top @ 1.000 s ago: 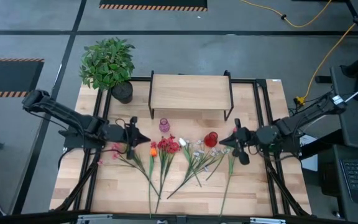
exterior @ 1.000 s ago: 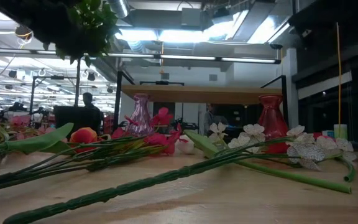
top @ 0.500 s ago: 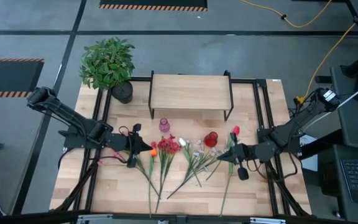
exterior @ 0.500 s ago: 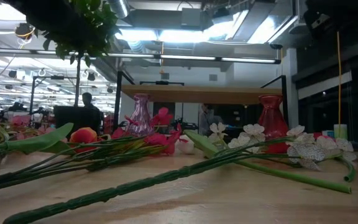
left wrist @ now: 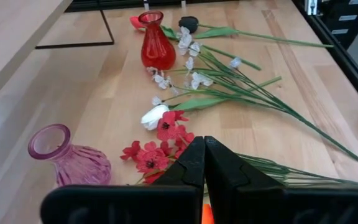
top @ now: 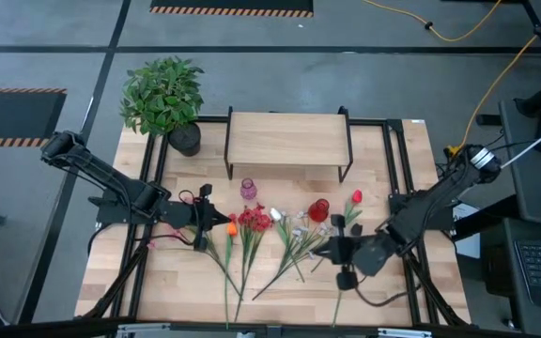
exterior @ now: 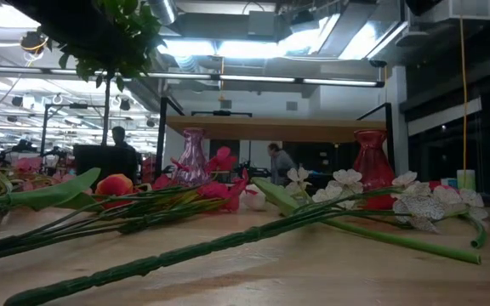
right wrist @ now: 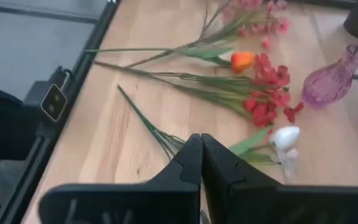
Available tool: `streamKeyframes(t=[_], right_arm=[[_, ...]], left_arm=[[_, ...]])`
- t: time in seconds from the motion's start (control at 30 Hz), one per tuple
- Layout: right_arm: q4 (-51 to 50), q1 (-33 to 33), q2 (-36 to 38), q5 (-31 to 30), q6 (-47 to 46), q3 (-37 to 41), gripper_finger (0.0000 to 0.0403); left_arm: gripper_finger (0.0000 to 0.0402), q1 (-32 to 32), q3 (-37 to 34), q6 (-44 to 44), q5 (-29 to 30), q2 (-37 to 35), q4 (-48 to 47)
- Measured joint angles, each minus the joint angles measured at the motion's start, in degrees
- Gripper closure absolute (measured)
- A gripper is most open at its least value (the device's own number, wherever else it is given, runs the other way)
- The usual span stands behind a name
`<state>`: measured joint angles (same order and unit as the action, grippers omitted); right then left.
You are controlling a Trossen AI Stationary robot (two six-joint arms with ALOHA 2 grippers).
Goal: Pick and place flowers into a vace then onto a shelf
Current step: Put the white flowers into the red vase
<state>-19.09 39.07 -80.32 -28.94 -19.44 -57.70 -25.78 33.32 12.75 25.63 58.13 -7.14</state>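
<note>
Several long-stemmed flowers [top: 252,235] lie flat on the wooden table, blooms toward the far side; the low view shows them [exterior: 194,195] close up. A pink vase [top: 248,189] and a red vase [top: 318,209] stand upright in front of the shelf [top: 289,139]. My left gripper [top: 224,225] is shut and hovers over an orange bloom [right wrist: 242,60], left of the red blooms [left wrist: 160,143]. My right gripper [top: 316,250] is shut and hovers over the green stems [right wrist: 160,134] near the white flowers.
A bushy potted plant [top: 162,94] stands at the table's far left corner. A red tulip [top: 355,197] lies right of the red vase. Bare wood [top: 393,169] shows to the right of the shelf. People show in the room beyond [exterior: 279,161].
My right gripper has swung from beside the red vase toward the table's near edge and to the left, out over the flower stems, turning as it went and staying shut. My left gripper has shifted a little toward the near edge, then held still. The flowers have not moved.
</note>
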Motion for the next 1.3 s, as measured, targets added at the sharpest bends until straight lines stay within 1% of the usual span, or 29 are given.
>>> streamKeyframes(t=[0.07,0.17,0.33,0.5,0.57,0.73,0.9,1.1,1.2,1.3], right_arm=[[-1.1,0.0,-2.5,0.6,0.3,-2.9,0.0394],[-5.5,0.0,-6.3,2.9,1.9,-8.0,0.0394],[-12.9,0.0,-12.0,3.3,1.9,-16.1,0.0399],[-13.2,0.0,-16.7,3.5,2.2,-20.6,0.0394],[-13.3,0.0,-18.1,3.6,4.0,-21.3,0.0397],[-13.2,0.0,-19.8,3.6,12.1,-21.4,0.0399],[-13.5,-1.5,-20.8,4.6,10.5,-21.4,0.0393],[-13.6,-4.1,-20.9,11.1,11.0,-21.4,0.0396],[-13.5,-5.4,-21.0,11.3,11.5,-21.4,0.0392],[-13.7,-6.2,-21.5,11.1,14.2,-21.3,0.0380]], left_arm=[[0.0395,0.0,0.0,0.0,0.0,0.0,0.0],[0.0394,0.0,0.0,0.0,0.0,0.0,-0.1],[0.0398,0.0,0.0,0.0,0.3,0.0,-0.1],[0.0399,0.0,0.0,0.0,0.3,0.0,-0.1],[0.0397,0.0,0.0,0.0,0.3,0.0,-0.1],[0.0394,0.0,0.0,0.0,0.3,0.0,-0.2],[0.0396,0.0,0.0,0.0,0.3,0.0,-0.2],[0.0393,0.0,0.0,0.0,0.2,0.0,-0.3],[0.0395,0.0,0.0,0.0,0.2,0.0,-0.4],[0.0397,0.0,0.0,0.0,0.2,0.0,-0.4]])
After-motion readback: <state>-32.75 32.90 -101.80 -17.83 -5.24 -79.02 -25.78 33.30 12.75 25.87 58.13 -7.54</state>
